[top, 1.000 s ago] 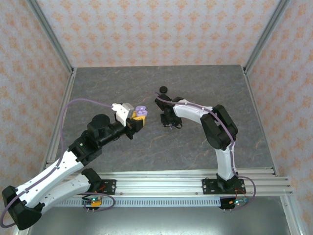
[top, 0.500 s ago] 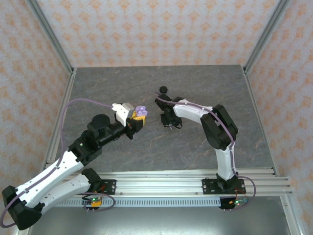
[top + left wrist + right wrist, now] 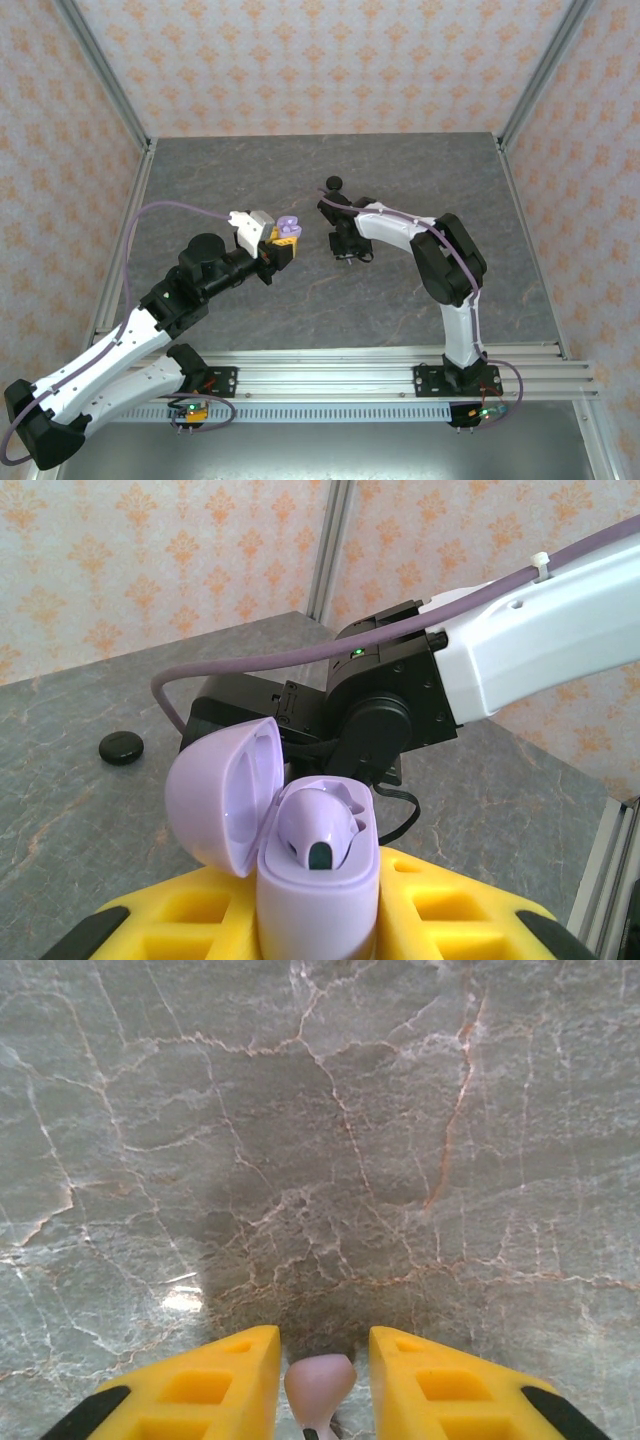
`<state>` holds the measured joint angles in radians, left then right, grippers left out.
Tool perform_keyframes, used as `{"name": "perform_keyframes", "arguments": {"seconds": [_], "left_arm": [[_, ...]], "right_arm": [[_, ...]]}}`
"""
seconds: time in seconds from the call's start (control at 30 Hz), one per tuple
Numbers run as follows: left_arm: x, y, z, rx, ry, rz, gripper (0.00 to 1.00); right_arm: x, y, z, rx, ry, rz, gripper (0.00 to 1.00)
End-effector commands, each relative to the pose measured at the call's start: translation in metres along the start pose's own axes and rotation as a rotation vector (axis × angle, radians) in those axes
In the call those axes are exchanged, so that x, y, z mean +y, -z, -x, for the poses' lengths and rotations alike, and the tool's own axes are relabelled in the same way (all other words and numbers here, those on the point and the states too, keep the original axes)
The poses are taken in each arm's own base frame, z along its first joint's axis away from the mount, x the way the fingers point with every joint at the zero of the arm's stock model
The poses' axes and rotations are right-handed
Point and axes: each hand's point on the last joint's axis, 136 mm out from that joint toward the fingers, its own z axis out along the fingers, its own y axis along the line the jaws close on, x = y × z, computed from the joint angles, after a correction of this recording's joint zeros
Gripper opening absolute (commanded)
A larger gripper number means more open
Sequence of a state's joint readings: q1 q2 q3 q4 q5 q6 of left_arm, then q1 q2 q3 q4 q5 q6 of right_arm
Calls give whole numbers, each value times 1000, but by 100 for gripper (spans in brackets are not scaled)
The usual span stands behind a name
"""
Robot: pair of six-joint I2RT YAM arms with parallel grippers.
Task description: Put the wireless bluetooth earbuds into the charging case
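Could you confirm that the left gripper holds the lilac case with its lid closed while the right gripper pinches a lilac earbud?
Not quite: the lid is open, swung back from the lilac case, as the left wrist view shows. The left gripper does hold that case, but the right gripper does not yet pinch the lilac earbud between its fingers.

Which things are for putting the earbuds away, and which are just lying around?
For the job:
open lilac case, held in the left gripper
lilac earbud, between the right gripper's open fingers

Just lying about:
small black round thing, alone on the table, touched by neither gripper
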<state>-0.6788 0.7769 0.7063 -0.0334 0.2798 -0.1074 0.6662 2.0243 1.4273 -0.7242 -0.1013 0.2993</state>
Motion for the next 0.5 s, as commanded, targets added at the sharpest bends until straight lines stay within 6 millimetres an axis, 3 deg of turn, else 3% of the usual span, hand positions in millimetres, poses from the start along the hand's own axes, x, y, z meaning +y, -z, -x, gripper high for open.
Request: {"name": "perform_keyframes", "arguments": {"seconds": [0.0, 0.47], "left_arm": [[-2, 5, 16, -56, 9, -5, 27], [-2, 4, 16, -55, 7, -4, 27]], "right_arm": [[-7, 11, -11, 52, 8, -19, 30], [-6, -2, -7, 46, -1, -32, 25]]}}
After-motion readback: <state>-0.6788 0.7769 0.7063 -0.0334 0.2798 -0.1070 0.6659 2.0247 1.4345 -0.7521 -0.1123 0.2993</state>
